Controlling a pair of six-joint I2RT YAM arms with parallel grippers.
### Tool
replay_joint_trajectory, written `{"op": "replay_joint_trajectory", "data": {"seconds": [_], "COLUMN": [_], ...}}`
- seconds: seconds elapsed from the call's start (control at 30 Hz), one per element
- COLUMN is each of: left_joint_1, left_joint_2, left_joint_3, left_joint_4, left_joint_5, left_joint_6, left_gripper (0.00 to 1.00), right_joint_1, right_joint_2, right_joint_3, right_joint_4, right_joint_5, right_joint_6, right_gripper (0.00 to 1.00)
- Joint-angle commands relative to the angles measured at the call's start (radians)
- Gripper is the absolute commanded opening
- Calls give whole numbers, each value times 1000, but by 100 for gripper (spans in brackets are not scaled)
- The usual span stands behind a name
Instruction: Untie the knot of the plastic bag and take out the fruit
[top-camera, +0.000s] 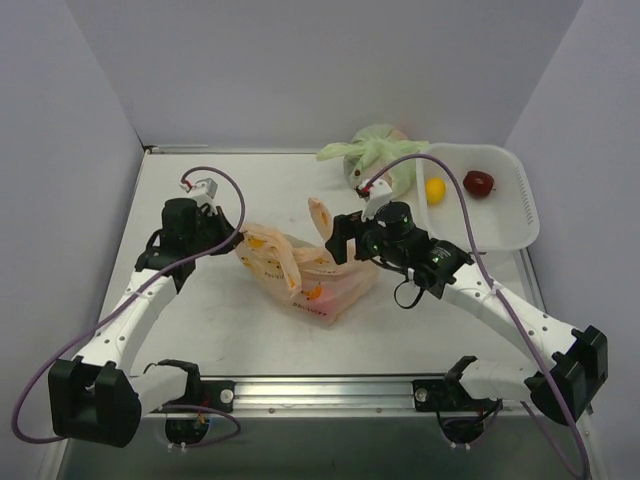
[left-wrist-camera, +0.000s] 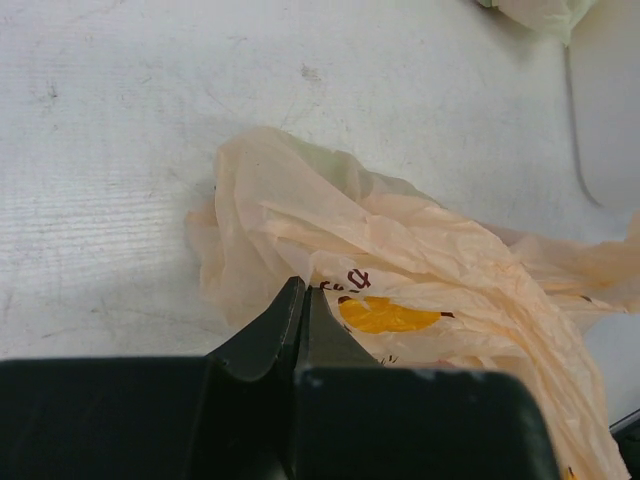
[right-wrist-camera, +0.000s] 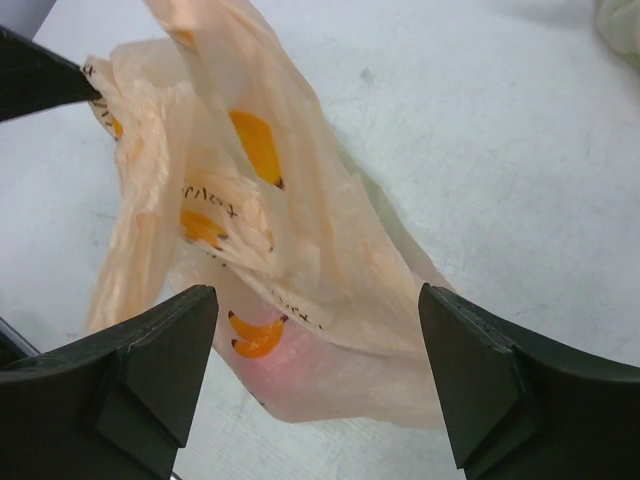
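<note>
The peach-orange plastic bag (top-camera: 300, 268) lies crumpled mid-table, one loose ear (top-camera: 320, 215) standing up. No tied knot shows. My left gripper (top-camera: 236, 244) is shut, its tips pinching the bag's left edge; in the left wrist view the gripper (left-wrist-camera: 303, 291) sits against the film (left-wrist-camera: 420, 250). My right gripper (top-camera: 341, 238) is open over the bag's right side; in the right wrist view the gripper (right-wrist-camera: 315, 350) straddles the bag (right-wrist-camera: 300, 250) without touching it. A pinkish-red fruit (right-wrist-camera: 285, 352) glows through the film. A yellow fruit (top-camera: 435, 190) and a red fruit (top-camera: 478, 183) lie in the basket.
A white basket (top-camera: 520, 215) stands at the back right. A pale green knotted bag (top-camera: 375, 152) lies at the back, beside the basket. Grey walls close the table at the back and sides.
</note>
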Motion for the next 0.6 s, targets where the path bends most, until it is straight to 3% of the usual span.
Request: {"op": "replay_joint_trajectory", "data": {"seconds": [0.0, 0.23, 0.4, 0.5, 0.57], "left_joint_1": [0, 5, 23, 28, 36], "left_joint_2": [-42, -76, -89, -95, -93], "left_joint_3": [4, 2, -1, -1, 0], "left_joint_4": [70, 59, 50, 41, 24], "left_joint_5": [34, -9, -35, -67, -101], "left_joint_6": [4, 18, 13, 9, 4], "left_gripper": [0, 0, 0, 0, 0], "right_joint_1": [15, 73, 79, 76, 72], "right_joint_2": [80, 304, 402, 390, 344], "right_joint_3": [115, 348, 362, 327, 278], "right_joint_4": [-25, -73, -131, -152, -163], "right_joint_5": [112, 270, 413, 483, 514], "right_joint_6": [-35, -58, -16, 18, 30], "right_gripper": [85, 91, 87, 68, 48]}}
